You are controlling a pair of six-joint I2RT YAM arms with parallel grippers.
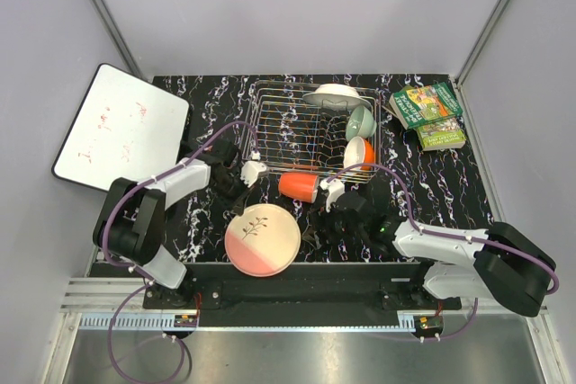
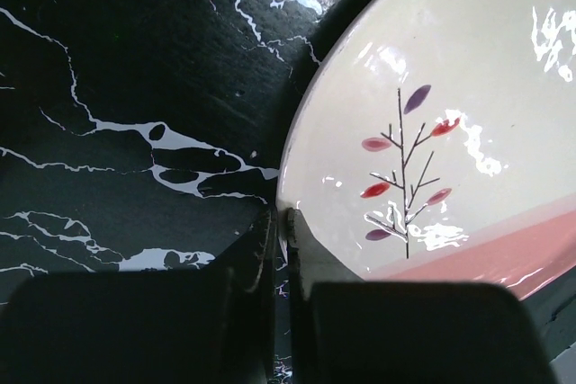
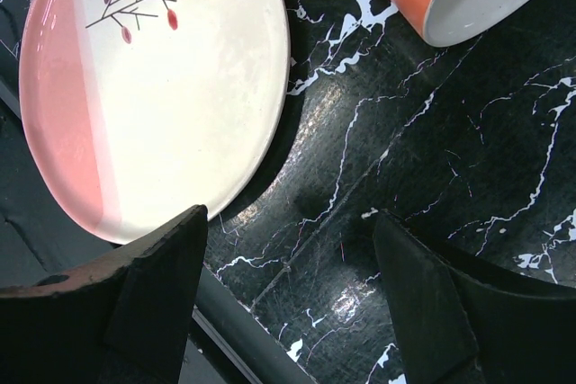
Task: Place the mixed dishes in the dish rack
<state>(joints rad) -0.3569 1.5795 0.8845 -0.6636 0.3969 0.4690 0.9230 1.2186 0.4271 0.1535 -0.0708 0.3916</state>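
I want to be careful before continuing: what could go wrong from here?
The left end effector is shut right at the rim of the pink plate; any hold looks slight, so lifting may drop it.
The orange mug lies on its side beside the dish rack; a nudge might roll it.

black marbled table (image 1: 454, 182) between pale grey walls (image 1: 297, 6), whiteboard (image 1: 121, 128) at left.
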